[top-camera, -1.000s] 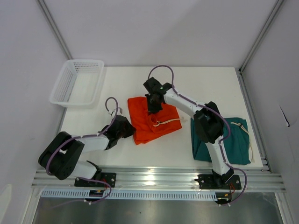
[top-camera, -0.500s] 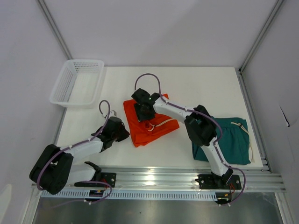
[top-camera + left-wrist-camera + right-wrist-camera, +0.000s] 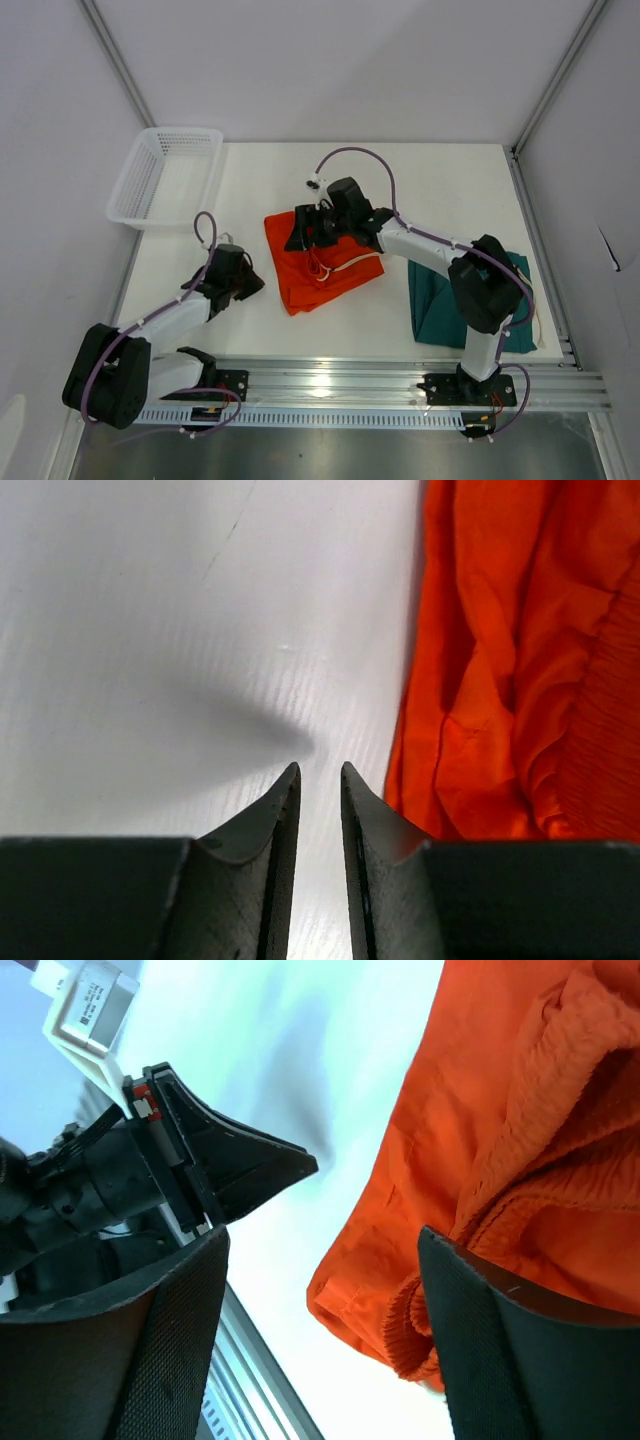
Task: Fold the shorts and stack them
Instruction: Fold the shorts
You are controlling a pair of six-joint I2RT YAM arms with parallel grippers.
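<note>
Teal shorts [image 3: 432, 310] half hidden by R arm [image 3: 485, 290]. R pincer [image 3: 320, 1260] spread wide over orange shorts [image 3: 320, 265], empty. L pincer [image 3: 318, 775] slim gap, empty, beside orange edge.

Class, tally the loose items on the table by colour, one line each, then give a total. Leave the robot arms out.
Orange shorts: 1
Teal-green shorts: 1
White basket: 1
Total: 3
</note>
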